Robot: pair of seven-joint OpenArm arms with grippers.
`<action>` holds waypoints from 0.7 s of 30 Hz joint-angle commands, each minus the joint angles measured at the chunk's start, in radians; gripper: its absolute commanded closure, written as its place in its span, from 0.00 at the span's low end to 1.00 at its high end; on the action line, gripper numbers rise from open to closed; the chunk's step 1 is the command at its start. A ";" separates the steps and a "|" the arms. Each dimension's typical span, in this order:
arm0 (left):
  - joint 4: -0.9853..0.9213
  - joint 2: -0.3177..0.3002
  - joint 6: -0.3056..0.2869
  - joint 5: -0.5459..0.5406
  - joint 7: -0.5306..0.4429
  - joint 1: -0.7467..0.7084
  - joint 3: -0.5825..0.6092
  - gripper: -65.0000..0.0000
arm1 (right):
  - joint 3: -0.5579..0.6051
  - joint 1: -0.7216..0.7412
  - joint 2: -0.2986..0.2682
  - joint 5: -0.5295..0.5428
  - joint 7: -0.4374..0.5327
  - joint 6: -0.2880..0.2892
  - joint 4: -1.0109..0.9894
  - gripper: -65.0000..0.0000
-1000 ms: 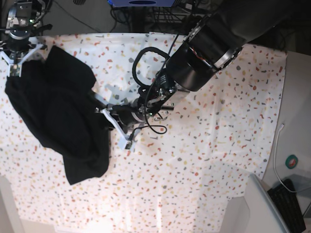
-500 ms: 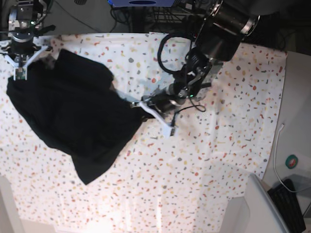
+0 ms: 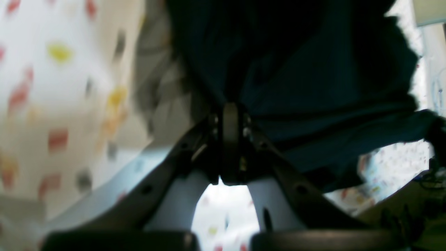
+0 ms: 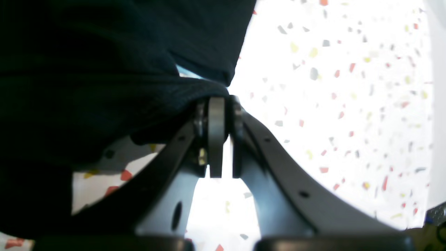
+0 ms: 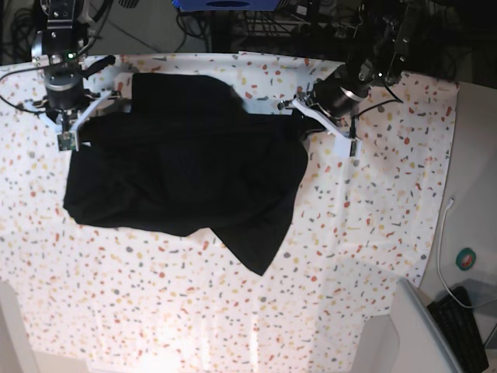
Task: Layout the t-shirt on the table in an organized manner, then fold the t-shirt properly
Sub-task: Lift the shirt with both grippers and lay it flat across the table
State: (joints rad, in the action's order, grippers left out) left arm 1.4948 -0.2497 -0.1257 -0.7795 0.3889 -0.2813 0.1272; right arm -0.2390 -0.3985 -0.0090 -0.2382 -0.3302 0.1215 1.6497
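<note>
The black t-shirt (image 5: 186,171) hangs stretched between my two grippers over the far half of the speckled table (image 5: 349,233). A loose corner of it trails toward the table's middle. In the base view my left gripper (image 5: 301,123) is shut on the t-shirt's right edge. Its wrist view shows the left gripper (image 3: 230,116) with jaws pinched on the dark t-shirt (image 3: 313,83). At the far left, my right gripper (image 5: 81,124) is shut on the other edge. In its wrist view the right gripper (image 4: 217,104) clamps a fold of the t-shirt (image 4: 104,69). No print or label shows.
A plain white side surface (image 5: 474,194) borders the table on the right, with a thin white cable (image 5: 443,249), a small green round object (image 5: 467,258) and a black keyboard (image 5: 466,326). Cables and dark equipment (image 5: 233,23) run behind the far edge.
My left gripper has carried the t-shirt's edge from the table's middle up and right to the far side. My right gripper shifted right. The t-shirt has spread out wide between them.
</note>
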 commanded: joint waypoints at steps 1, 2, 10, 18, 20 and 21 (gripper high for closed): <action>0.030 -0.007 0.008 -0.001 -0.029 0.050 -0.010 1.00 | 0.000 0.049 -0.018 -0.010 0.012 -0.013 0.036 1.00; 0.034 -0.003 0.011 -0.001 -0.029 0.090 -0.010 1.00 | 0.003 0.089 -0.033 -0.010 -0.016 -0.006 0.043 1.00; -0.101 0.026 0.206 0.001 -0.029 0.660 0.134 1.00 | 0.103 0.534 -0.159 -0.010 -0.223 0.065 0.053 1.00; -0.236 0.097 0.260 0.001 -0.035 1.154 0.231 1.00 | 0.109 0.947 -0.277 -0.010 -0.292 0.186 0.085 1.00; -0.199 0.094 0.261 -0.002 -0.031 1.201 0.231 1.00 | 0.109 1.004 -0.308 -0.010 -0.294 0.205 0.113 1.00; -0.173 0.092 0.269 -0.002 -0.029 1.206 0.231 1.00 | 0.109 1.019 -0.328 -0.010 -0.310 0.211 0.134 1.00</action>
State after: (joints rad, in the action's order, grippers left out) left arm 1.3087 -0.1528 0.1371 -0.7872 0.3832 0.8974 0.3664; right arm -0.1242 0.5949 -0.3233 -0.2356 -0.6571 0.3393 1.7668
